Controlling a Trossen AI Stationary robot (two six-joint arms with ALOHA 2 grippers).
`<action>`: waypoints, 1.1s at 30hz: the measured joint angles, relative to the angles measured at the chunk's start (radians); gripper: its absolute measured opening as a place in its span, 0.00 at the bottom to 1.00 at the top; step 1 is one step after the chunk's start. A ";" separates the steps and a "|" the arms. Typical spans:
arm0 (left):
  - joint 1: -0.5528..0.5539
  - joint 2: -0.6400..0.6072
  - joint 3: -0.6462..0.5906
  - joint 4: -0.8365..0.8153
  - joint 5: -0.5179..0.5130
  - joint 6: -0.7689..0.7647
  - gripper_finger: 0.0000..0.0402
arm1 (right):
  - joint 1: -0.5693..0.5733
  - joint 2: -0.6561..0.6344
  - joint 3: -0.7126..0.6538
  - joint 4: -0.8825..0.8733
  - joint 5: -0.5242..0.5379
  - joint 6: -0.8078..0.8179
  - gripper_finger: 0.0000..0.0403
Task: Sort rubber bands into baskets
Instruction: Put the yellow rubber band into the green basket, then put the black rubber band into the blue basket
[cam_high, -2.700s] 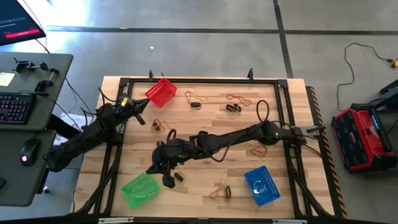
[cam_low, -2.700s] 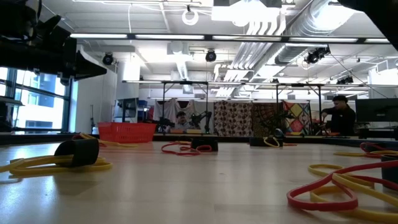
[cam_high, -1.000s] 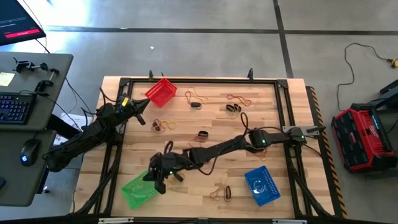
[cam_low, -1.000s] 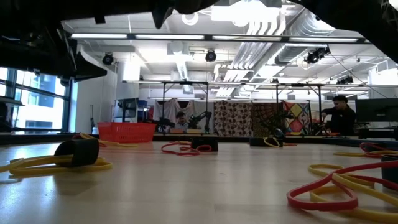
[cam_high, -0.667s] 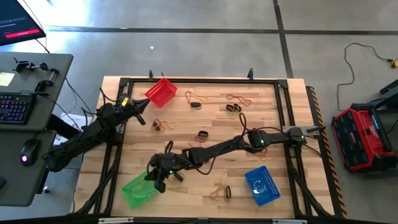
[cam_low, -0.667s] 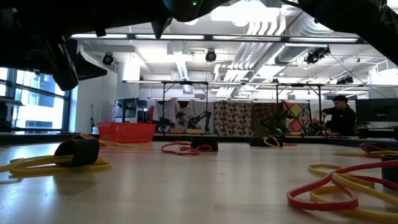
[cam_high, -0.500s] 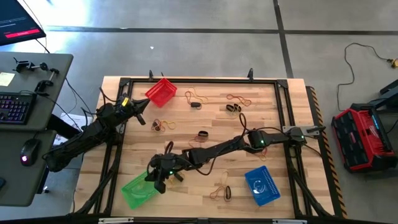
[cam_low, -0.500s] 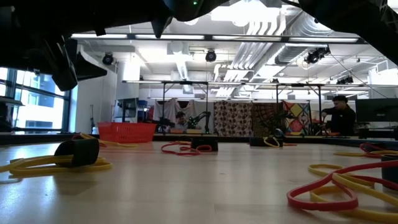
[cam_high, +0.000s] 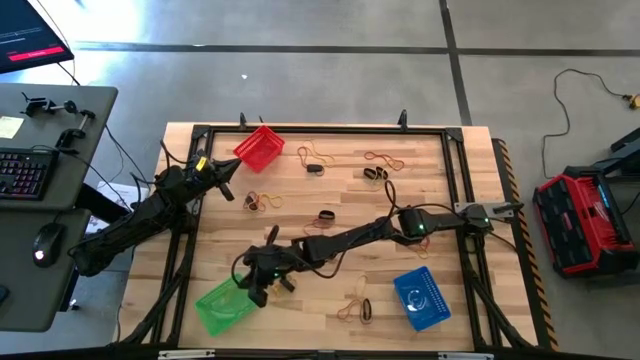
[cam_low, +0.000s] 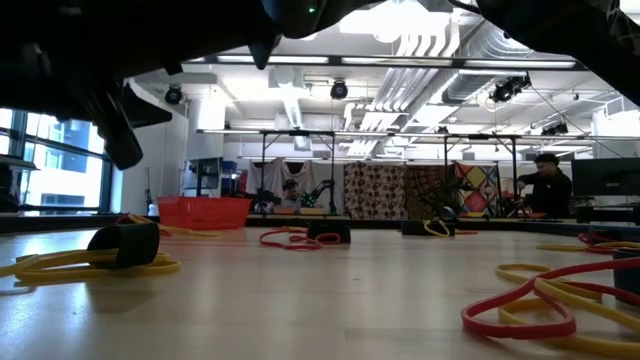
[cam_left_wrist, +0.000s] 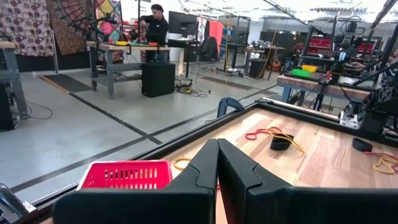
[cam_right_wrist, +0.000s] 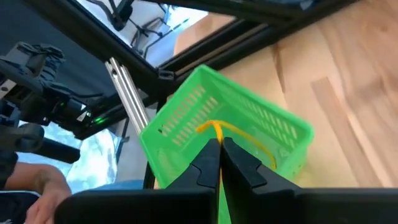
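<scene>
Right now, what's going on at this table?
The right end effector hangs over the green basket, shut on a yellow band. The left end effector waits shut near the red basket. More bands lie loose on the table, and the blue basket sits near its front right.

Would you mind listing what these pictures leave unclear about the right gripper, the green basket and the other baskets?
- Green basket floor: in the right wrist view the right gripper, shut on a yellow rubber band, hides it; too small in the high view.
- Blue basket contents: too small in the high view; absent from other views.
- Red basket inside: the left wrist view shows only its wall, behind the shut left gripper.
</scene>
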 joint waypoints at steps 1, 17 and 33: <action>0.000 0.000 0.000 0.000 0.000 0.000 0.00 | 0.000 0.000 0.000 -0.012 -0.004 0.006 0.00; 0.000 0.000 0.000 0.000 0.000 0.000 0.00 | 0.000 0.000 0.000 -0.076 -0.007 0.001 0.03; 0.000 0.000 0.000 0.000 0.000 0.000 0.00 | -0.004 0.000 0.000 -0.075 0.026 -0.054 0.26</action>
